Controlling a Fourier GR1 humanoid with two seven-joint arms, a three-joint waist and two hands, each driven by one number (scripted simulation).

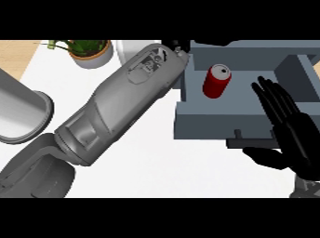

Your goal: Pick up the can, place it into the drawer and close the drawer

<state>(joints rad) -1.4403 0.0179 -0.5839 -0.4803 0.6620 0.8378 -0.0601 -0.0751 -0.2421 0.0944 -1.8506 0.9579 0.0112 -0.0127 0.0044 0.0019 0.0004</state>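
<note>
A: So, where was the can [216, 81]?

B: Inside the open drawer [245, 125], standing on its floor toward the back left corner, a little tilted. It was up and to the left of the right hand [296, 135], clear of the fingertips.

A: And that hand held nothing?

B: Nothing. Its fingers were straight and spread, pointing up over the drawer's right half, with the thumb stuck out to the left below the front panel. The palm lay just beyond the drawer's front right corner.

A: What about the left hand [176, 46]?

B: Only a dark bit of it showed past the end of the grey forearm [122, 102], at the drawer's back left corner. I could not tell how its fingers were set. The forearm ran diagonally from the lower left up to there.

A: Anything else around?

B: 1 potted plant [89, 50] left of that hand, and 1 grey cylinder [15, 111] far to the left of the forearm.
</note>
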